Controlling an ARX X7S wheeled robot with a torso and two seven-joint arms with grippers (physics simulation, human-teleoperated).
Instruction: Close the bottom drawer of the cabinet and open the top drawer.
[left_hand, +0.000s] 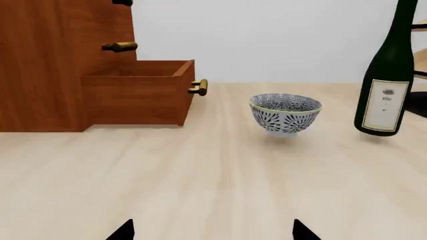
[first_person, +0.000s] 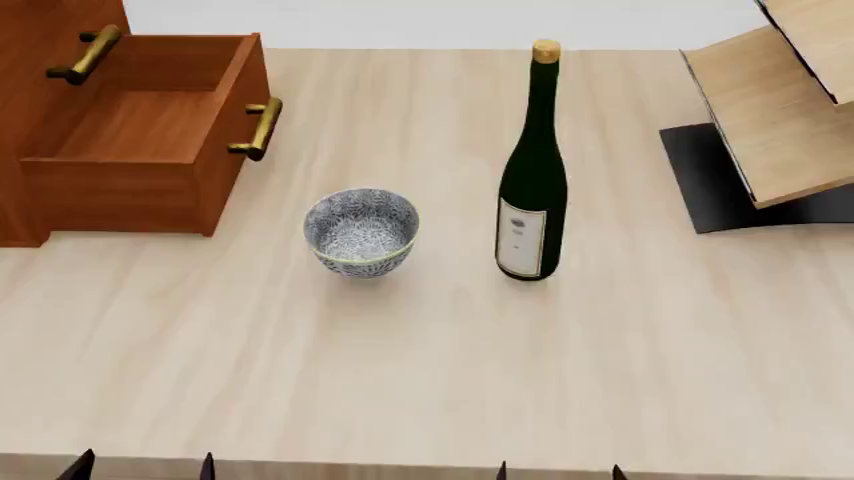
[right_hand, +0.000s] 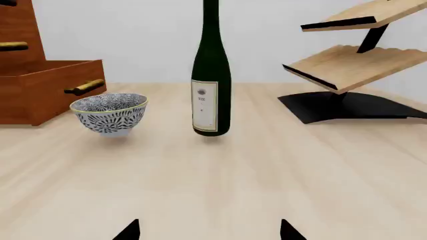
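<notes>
The reddish-brown cabinet stands at the table's far left. Its bottom drawer is pulled out, the tray bare, with a brass handle on its front. In the left wrist view the same drawer juts out with its handle. Of the top drawer only the handle's end shows, above the shut middle drawer's handle. My left gripper and right gripper are open at the table's near edge, far from the cabinet, with nothing between the fingers.
A blue-patterned bowl sits just right of the open drawer. A dark green wine bottle stands upright beside it. A pale wooden rack on a black base fills the far right. Bare tabletop lies between my grippers and these things.
</notes>
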